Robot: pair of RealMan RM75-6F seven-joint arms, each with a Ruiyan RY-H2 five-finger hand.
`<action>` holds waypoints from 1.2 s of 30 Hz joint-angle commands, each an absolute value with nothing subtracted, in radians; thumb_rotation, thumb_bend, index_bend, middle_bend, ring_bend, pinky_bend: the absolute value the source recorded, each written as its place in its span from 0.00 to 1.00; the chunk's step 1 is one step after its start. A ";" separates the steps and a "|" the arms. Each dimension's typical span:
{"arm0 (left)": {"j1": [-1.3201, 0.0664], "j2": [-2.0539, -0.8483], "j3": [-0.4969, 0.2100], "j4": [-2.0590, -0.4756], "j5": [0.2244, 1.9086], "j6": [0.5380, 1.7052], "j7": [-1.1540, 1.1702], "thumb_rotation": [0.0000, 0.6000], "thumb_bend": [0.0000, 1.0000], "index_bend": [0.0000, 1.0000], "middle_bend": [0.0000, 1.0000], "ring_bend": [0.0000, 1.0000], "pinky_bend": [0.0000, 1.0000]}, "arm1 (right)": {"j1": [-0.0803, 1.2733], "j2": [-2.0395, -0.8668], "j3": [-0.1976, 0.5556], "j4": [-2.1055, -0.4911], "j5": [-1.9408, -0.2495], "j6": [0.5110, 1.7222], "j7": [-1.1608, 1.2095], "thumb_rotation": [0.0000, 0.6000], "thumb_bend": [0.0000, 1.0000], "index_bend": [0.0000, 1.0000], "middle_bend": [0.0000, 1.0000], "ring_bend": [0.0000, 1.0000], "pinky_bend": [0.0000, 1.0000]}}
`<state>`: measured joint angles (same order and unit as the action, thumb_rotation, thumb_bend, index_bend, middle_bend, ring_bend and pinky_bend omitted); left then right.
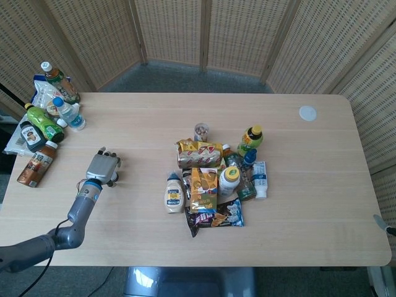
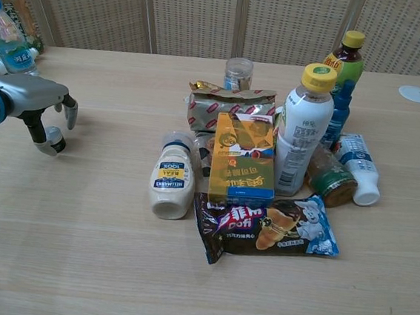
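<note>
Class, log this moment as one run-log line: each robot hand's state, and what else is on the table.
left robot hand: fingers curled over small jar | right robot hand: just in view at far-right edge | mid-table: mayonnaise bottle, snack pile | far-left edge: bottles

Lying in the central pile: five bottles (image 2: 304, 129), one mayonnaise jar (image 2: 173, 176), three snack packets (image 2: 267, 228), one small jar (image 2: 238, 74).

left hand (image 1: 103, 167) over small cap (image 1: 114, 179), table (image 1: 297, 204)
</note>
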<state>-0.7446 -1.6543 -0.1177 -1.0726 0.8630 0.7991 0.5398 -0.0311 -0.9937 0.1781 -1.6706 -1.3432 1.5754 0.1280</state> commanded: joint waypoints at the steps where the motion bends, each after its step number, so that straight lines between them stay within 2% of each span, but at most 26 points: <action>1: -0.741 -1.663 -0.114 -1.060 0.863 0.805 0.543 1.00 0.00 0.48 0.38 0.39 0.36 | -0.031 -0.993 0.179 -1.670 -1.343 1.575 0.130 1.00 0.00 0.00 0.00 0.00 0.00; 7: -0.734 -1.675 -0.107 -1.038 0.864 0.807 0.546 1.00 0.00 0.51 0.41 0.42 0.38 | -0.031 -0.993 0.178 -1.670 -1.343 1.573 0.131 1.00 0.00 0.00 0.00 0.00 0.00; 16: -0.725 -1.692 -0.107 -1.018 0.897 0.829 0.528 1.00 0.01 0.63 0.54 0.59 0.53 | -0.031 -0.994 0.177 -1.670 -1.343 1.574 0.127 1.00 0.00 0.00 0.00 0.00 0.00; 22: -0.721 -1.673 -0.118 -1.045 0.917 0.847 0.517 1.00 0.02 0.66 0.56 0.60 0.53 | -0.032 -0.993 0.177 -1.671 -1.345 1.575 0.130 1.00 0.00 0.00 0.00 0.00 0.00; 29: -0.721 -1.605 -0.151 -1.143 0.909 0.888 0.533 1.00 0.02 0.66 0.56 0.60 0.53 | -0.036 -0.987 0.178 -1.677 -1.349 1.581 0.140 1.00 0.00 0.00 0.00 0.00 0.00; 36: -0.730 -1.461 -0.206 -1.347 0.884 0.966 0.592 1.00 0.02 0.67 0.58 0.60 0.53 | -0.041 -0.977 0.178 -1.685 -1.358 1.590 0.156 1.00 0.00 0.00 0.00 0.00 0.00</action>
